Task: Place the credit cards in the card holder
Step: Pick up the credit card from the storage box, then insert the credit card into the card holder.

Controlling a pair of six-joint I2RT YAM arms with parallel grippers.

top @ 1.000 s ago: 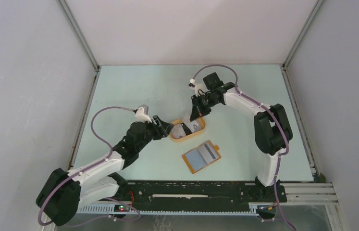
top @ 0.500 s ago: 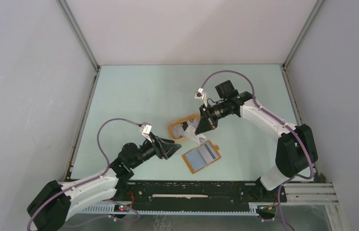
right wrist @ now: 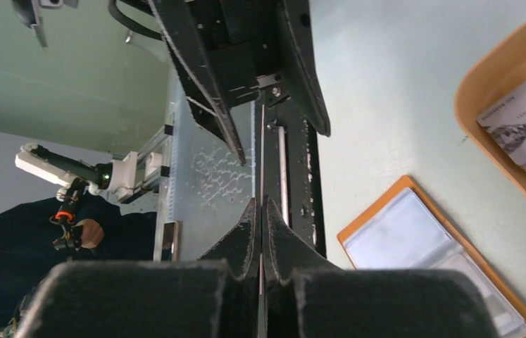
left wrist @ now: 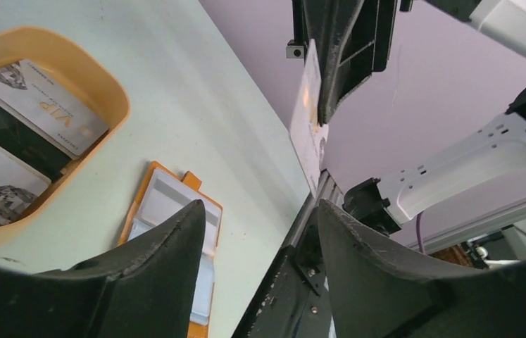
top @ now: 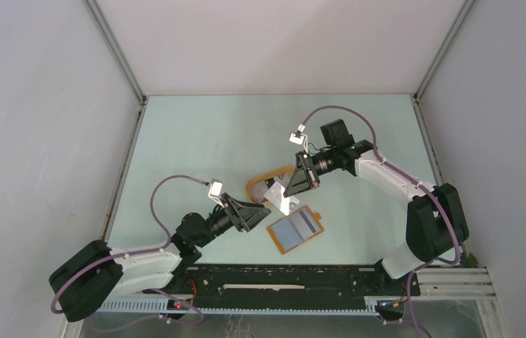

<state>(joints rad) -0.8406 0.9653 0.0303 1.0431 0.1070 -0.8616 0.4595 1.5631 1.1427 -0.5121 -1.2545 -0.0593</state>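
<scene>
Leftmost from above, left arm lying low, stretched from its base at 7 o'clock toward 2 o'clock, forearm close over the table (top: 203,134). At its end, left gripper (top: 260,213) spread wide, nothing between the fingers (left wrist: 140,282), tips near the 10 o'clock corner of the card holder (top: 295,230). Further right, right arm rising from its base at 5 o'clock, elbow bent at 3 o'clock, forearm coming back toward 10 o'clock and tilting down. Right gripper (top: 290,193) pinched tight on a credit card (top: 285,203), fingertips (right wrist: 242,236) pressed against both faces with no gap. Underneath, pale green tabletop, a black rail (top: 281,274) along the near edge, plain grey-white walls on three sides, aluminium posts (top: 115,56) running up from the far corners. Near the middle, an orange oval tray (top: 253,190) with other cards (left wrist: 41,105) lying flat in it, pale ones and a dark one. Just at the tray's 5 o'clock, card holder lying open and flat, clear sleeves up, long axis running 8 to 2 o'clock, closing tab at the 2 o'clock end. Held credit card off the table, between tray and holder, by the tray's 5 o'clock rim; long axis across the right gripper, running 10 to 4 o'clock; edge-on and thin as a line in the right wrist view, one pale face showing in the left wrist view.
</scene>
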